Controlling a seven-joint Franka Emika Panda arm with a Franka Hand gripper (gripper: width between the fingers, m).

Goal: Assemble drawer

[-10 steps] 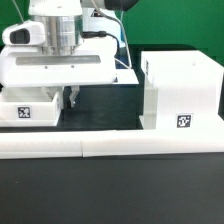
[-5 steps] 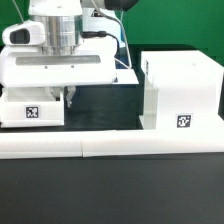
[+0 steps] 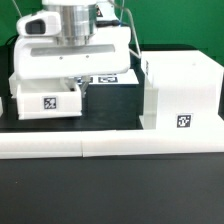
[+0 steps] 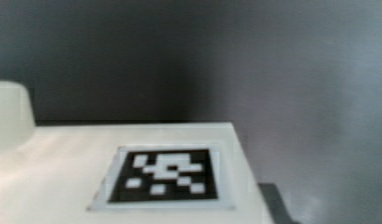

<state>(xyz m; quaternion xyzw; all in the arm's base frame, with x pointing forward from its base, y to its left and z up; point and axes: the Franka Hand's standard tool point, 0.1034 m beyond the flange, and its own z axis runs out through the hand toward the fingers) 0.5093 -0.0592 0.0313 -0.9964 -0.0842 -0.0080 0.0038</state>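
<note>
A small white drawer tray point(image 3: 47, 103) with a square tag on its side hangs under my gripper point(image 3: 74, 86), at the exterior view's left, its bottom just above the dark table. One finger shows outside the tray's right wall, the other is hidden inside the tray, and the tray rides with the hand. The tall white box housing point(image 3: 181, 88) stands at the exterior view's right, a tag low on its near face. The wrist view shows only a white tagged face of the tray point(image 4: 170, 175) close below the camera, no fingers.
The long low white wall bar point(image 3: 110, 148) runs along the front of the table. The marker board point(image 3: 105, 78) lies flat behind the tray, between hand and housing. A sliver of another white part point(image 3: 3, 104) shows at the left edge.
The hand has moved toward the exterior view's right and the tray has come with it, up and right, closer to the housing. The marker board is now uncovered.
</note>
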